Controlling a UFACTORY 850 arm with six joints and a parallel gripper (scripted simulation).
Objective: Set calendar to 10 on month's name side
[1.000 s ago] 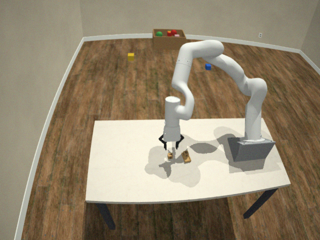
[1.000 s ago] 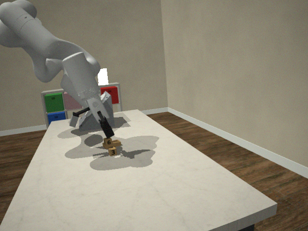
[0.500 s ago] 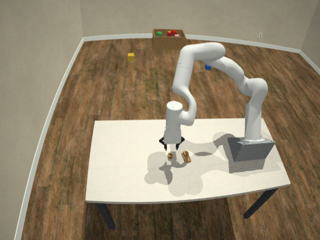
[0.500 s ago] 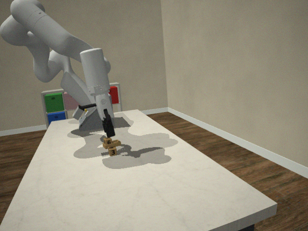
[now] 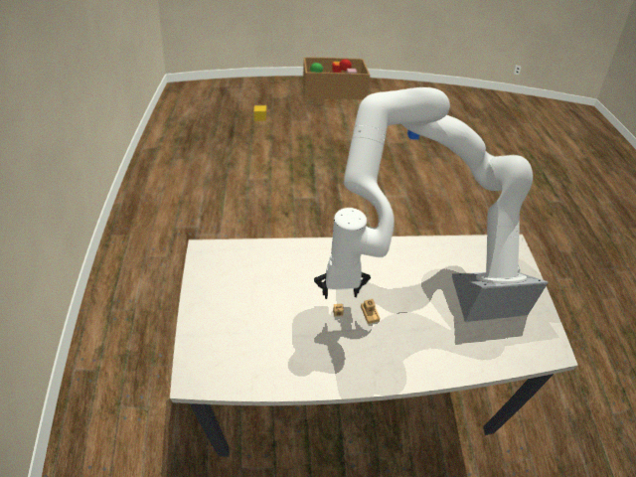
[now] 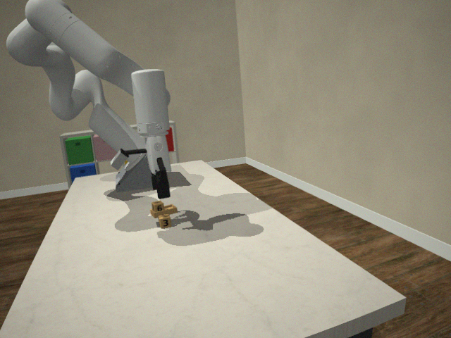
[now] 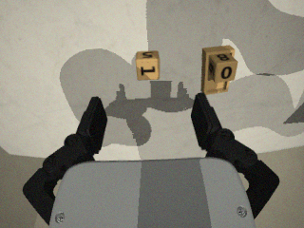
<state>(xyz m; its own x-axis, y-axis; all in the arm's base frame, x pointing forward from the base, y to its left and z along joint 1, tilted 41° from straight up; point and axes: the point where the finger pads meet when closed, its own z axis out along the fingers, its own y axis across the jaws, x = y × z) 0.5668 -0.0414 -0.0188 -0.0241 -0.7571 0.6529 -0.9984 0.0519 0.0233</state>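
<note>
Has gripper (image 5: pixel 340 295) (image 6: pixel 163 191) (image 7: pixel 148 105) spread wide and empty. Find loose digit cube (image 5: pixel 338 309) (image 6: pixel 164 222) (image 7: pixel 147 66) at twelve o'clock in wrist view, calendar tray (image 5: pixel 372 314) (image 6: pixel 170 209) (image 7: pixel 206 71) near two. Likely light, stiff; pinch opposite side faces at mid-height.

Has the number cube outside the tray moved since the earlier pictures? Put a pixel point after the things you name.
No: in the top view, the loose number cube (image 5: pixel 338 309) (image 6: pixel 164 221) (image 7: pixel 147 66) keeps its place relative to the table (image 5: pixel 231 308) (image 6: pixel 218 291) (image 7: pixel 28 47).
</note>
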